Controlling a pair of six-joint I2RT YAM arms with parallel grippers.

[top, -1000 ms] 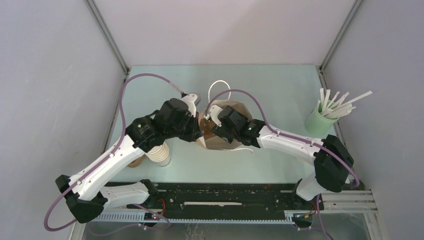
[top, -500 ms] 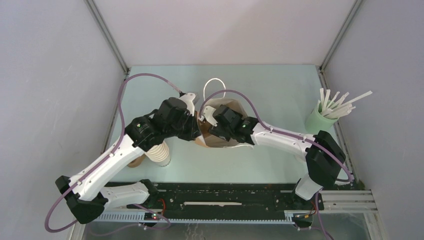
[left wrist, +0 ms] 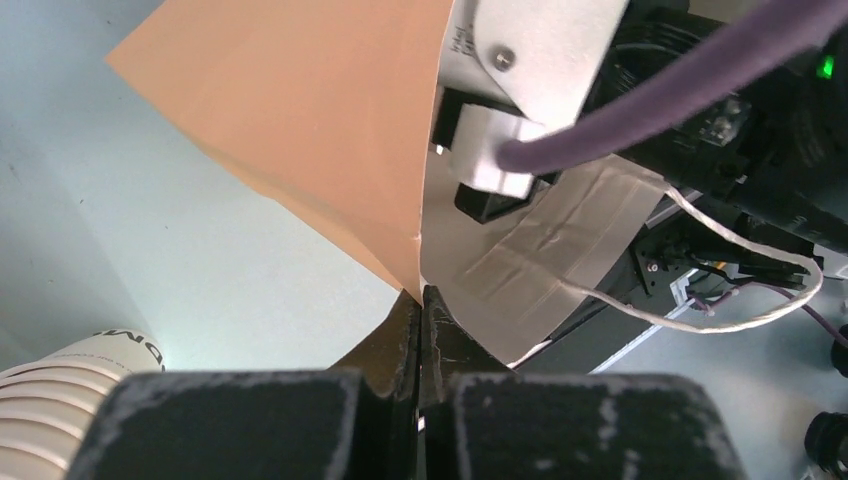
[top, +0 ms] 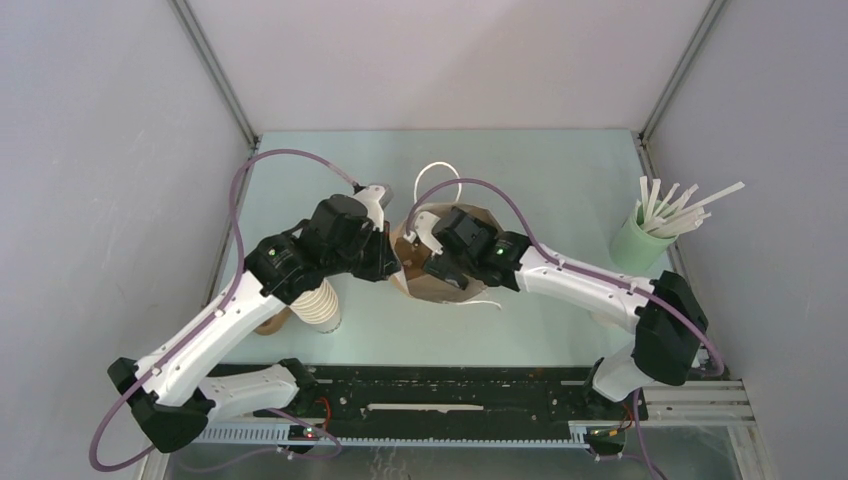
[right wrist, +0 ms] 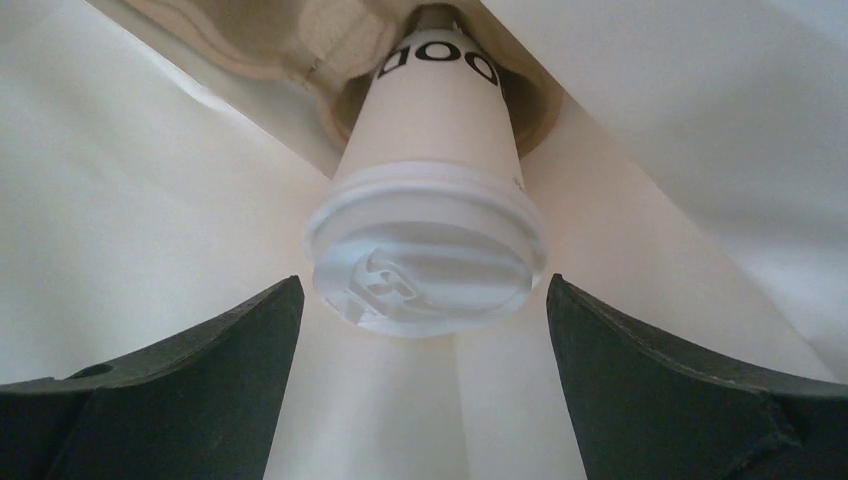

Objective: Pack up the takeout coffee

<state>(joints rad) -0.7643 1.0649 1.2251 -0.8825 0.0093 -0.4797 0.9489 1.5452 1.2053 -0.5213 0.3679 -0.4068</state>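
Note:
The takeout coffee [right wrist: 430,130], a cream-white cup with a white lid [right wrist: 425,265], sits inside the brown paper bag [top: 448,288], its base wedged in a pulp carrier at the bottom. My right gripper [right wrist: 425,300] is inside the bag, open; its fingers [right wrist: 200,370] flank the lid without touching it. In the top view its wrist [top: 465,240] reaches into the bag mouth and the cup is hidden. My left gripper [left wrist: 421,295] is shut on the bag's left edge [left wrist: 300,120], and it also shows in the top view [top: 395,262].
A tall stack of nested cream cups [top: 318,305] stands left of the bag, under my left arm; it also shows in the left wrist view [left wrist: 60,385]. A green cup of white straws [top: 632,245] stands at the far right. The bag's white string handles [top: 440,175] hang loose.
My right arm shifted slightly left and then back, and the bag mouth moved with it. My left gripper has kept its hold on the bag edge.

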